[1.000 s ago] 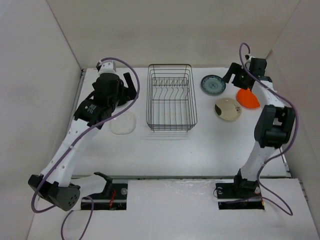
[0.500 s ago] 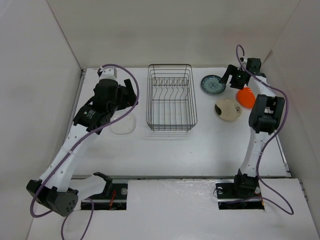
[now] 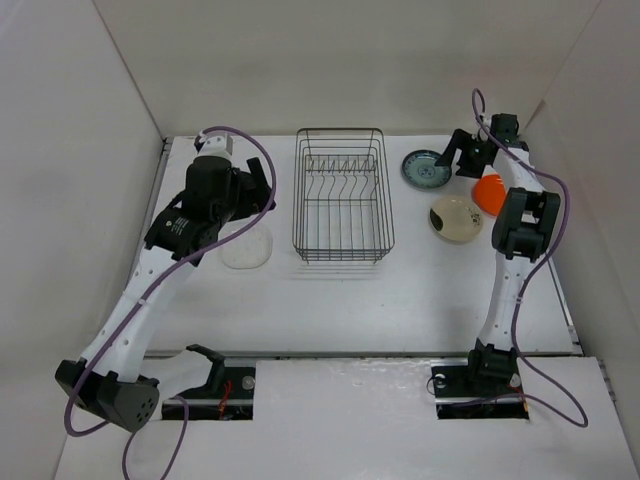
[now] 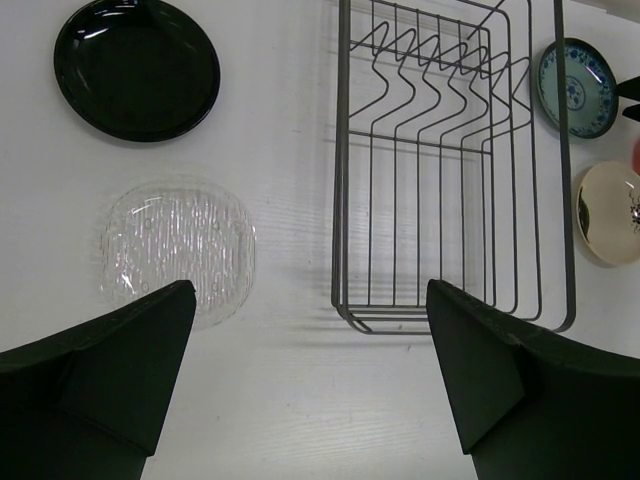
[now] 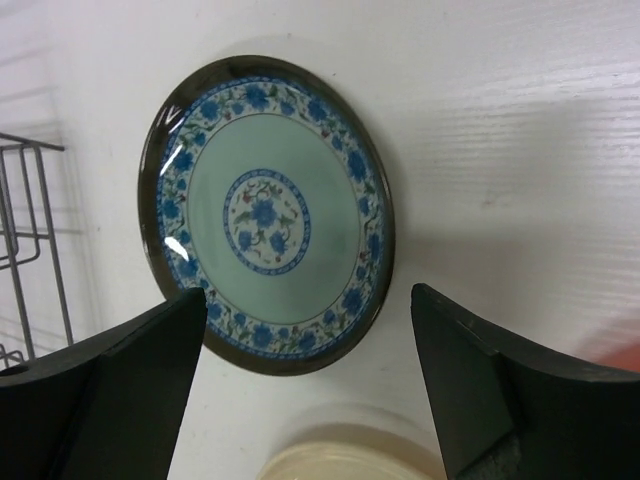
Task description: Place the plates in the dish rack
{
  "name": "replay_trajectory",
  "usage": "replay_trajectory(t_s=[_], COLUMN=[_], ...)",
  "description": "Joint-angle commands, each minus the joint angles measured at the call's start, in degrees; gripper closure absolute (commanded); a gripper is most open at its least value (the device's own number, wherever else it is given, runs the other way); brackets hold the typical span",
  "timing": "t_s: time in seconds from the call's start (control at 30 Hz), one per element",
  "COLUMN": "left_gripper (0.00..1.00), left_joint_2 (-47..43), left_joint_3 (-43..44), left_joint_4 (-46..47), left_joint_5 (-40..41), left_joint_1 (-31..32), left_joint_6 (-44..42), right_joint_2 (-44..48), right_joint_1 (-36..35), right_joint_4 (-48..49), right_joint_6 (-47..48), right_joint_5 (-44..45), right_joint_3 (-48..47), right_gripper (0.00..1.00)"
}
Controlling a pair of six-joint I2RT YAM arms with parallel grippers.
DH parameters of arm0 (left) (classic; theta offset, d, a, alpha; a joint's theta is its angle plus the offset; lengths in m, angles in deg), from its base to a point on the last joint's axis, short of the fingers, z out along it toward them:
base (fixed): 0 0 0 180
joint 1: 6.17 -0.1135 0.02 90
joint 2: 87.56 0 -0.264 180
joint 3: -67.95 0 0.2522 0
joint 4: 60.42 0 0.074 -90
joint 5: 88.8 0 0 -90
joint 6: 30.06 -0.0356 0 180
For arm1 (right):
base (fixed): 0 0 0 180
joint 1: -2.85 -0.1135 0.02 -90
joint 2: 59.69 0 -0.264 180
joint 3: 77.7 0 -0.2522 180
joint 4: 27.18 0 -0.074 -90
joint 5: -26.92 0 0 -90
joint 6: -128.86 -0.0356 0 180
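The black wire dish rack (image 3: 340,200) stands empty at the back middle and also shows in the left wrist view (image 4: 338,180). The teal patterned plate (image 3: 425,169), cream plate (image 3: 455,217) and orange plate (image 3: 489,192) lie to its right. The clear plate (image 3: 246,246) lies to its left. The black plate (image 4: 137,68) shows only in the left wrist view. My right gripper (image 3: 460,160) hangs open just above the teal plate (image 5: 265,215), near its edge. My left gripper (image 3: 262,185) is open and empty, high above the clear plate (image 4: 175,250) and the rack's near left corner.
White walls close in the table at the back and both sides. The cream plate's rim (image 5: 350,465) lies just below the teal one in the right wrist view. The rack's corner (image 5: 30,240) shows at that view's left edge.
My right gripper has moved lower over the teal plate. My left arm has barely moved. The plates have not moved.
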Motion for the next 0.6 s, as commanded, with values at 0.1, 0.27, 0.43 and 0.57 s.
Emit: replay_trajectory(t_s=[0.1, 0.27, 0.43, 0.57], left_gripper=[0.0, 0.0, 0.0, 0.0], left_joint_2=[-0.4, -0.4, 0.1, 0.6], left_joint_3=[0.6, 0.6, 0.6, 0.6], left_joint_4=[1.6, 2.1, 2.1, 2.1], left_joint_5=[-1.6, -2.1, -2.7, -2.7], left_joint_1=[-0.2, -0.2, -0.2, -0.2], left_joint_6=[-1.4, -1.4, -1.4, -1.4], right_joint_2=[-3.7, -6.3, -8.2, -10.6], right_joint_1=[0.7, 0.7, 0.7, 0.7], right_joint_4=[-4.0, -6.2, -8.1, -10.1], right_joint_6=[-0.6, -0.6, -1.2, -1.7], right_joint_5=[0.9, -0.2, -0.2, -0.2], right_joint_3=[-4.8, -8.3, -11.3, -13.8], right_gripper=[0.13, 0.21, 0.32, 0.42])
